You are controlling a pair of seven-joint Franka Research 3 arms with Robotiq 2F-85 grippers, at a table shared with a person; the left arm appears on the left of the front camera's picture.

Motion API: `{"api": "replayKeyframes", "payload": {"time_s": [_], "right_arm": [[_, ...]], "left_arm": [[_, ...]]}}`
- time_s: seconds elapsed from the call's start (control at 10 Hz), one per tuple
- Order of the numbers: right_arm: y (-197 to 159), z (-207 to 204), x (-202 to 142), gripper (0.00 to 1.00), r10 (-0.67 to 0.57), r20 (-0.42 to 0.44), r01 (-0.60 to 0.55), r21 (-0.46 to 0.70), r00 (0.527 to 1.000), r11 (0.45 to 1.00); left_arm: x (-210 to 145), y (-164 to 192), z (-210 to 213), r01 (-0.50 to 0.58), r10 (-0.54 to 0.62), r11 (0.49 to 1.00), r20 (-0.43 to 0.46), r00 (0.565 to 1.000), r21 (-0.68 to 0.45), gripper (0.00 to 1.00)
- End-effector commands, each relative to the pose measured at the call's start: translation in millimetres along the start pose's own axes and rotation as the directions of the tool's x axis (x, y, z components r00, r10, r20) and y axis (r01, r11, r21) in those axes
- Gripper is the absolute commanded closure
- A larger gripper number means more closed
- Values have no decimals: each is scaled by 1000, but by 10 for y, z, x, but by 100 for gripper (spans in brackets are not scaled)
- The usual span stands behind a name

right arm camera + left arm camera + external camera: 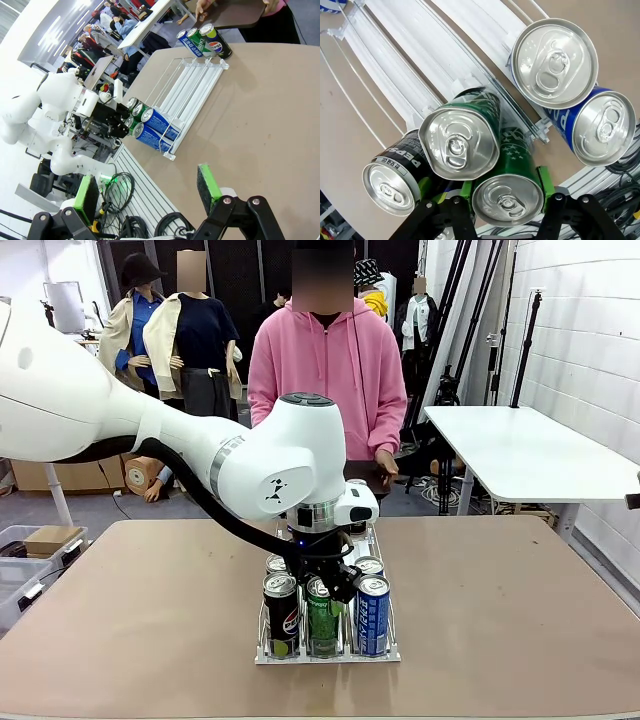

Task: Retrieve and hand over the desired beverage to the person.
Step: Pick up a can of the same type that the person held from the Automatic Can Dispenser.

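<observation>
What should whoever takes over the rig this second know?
Left gripper: shut on the green can, which sits in the middle lane at the near end of the rack, not lifted yet.
Right gripper: open, empty, away from the rack.
Person: stands at the far side of the table.
Done: grasp on the can.
Left: lift it out, carry it across, hand it to the person.

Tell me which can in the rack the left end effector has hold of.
The front green can, between the black can and the blue can. The left end effector has its pads clamped on its sides; the others stand free.
</observation>
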State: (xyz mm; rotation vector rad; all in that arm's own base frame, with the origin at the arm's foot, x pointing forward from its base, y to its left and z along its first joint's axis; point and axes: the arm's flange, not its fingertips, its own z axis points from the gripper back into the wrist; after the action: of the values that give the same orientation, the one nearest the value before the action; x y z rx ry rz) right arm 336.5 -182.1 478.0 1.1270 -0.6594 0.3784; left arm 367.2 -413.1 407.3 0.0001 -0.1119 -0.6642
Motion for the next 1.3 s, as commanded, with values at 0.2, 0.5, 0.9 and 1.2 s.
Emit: {"api": "replayKeyframes", "payload": {"time_s": [0.2, 0.5, 0.9, 1.2], "right_arm": [[-4, 8, -3, 0, 7, 8, -7, 11, 1000, 1000], [-4, 8, -3, 0, 7, 8, -7, 11, 1000, 1000], [-4, 8, -3, 0, 7, 8, -7, 11, 1000, 1000], [-4, 8, -3, 0, 7, 8, -7, 11, 1000, 1000]], "left_arm": [[200, -75, 489, 16, -18, 997, 30, 999, 82, 100], [372, -26, 933, -4, -1, 995, 47, 999, 99, 100], [435, 172, 1741, -31, 14, 991, 128, 992, 131, 100], [375, 251, 1969, -42, 20, 989, 146, 989, 145, 100]]}}
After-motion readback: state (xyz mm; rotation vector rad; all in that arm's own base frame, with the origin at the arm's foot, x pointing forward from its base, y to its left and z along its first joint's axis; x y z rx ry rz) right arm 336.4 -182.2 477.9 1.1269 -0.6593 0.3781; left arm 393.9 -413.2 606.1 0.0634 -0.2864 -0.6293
